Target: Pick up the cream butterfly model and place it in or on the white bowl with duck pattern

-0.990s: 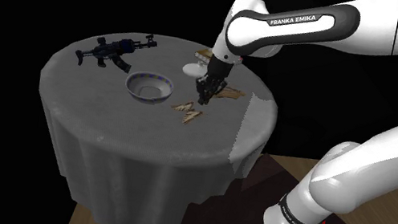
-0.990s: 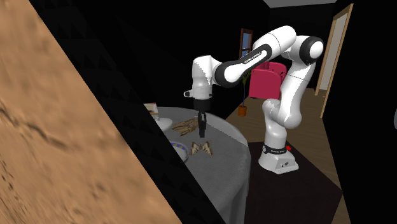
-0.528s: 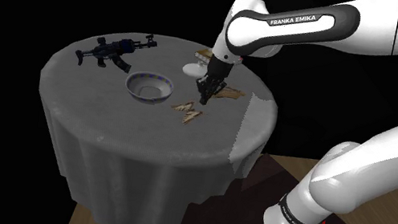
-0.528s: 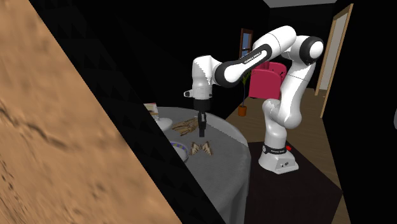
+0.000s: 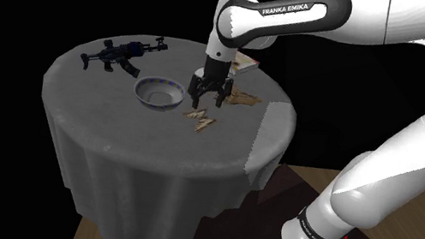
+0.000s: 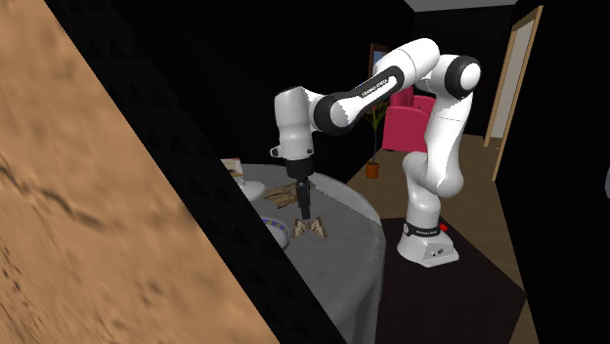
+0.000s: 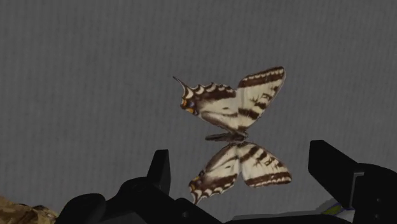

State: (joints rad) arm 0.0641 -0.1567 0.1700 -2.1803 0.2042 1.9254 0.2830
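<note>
Grey-draped table [image 5: 107,116]; seemingly a toy rifle [image 5: 121,56]

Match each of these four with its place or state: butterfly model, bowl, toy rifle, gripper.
Things:
1. butterfly model
2. bowl
3. toy rifle
4. gripper

Places or states:
A. white, empty, upright on the grey cloth
B. open, poised over the butterfly model
C. wings spread flat on the grey cloth, between fingers that do not touch it
D. dark, lying near the far edge of the grey cloth, at the shoulder view's left

Pairs: 1-C, 2-A, 3-D, 4-B.
</note>
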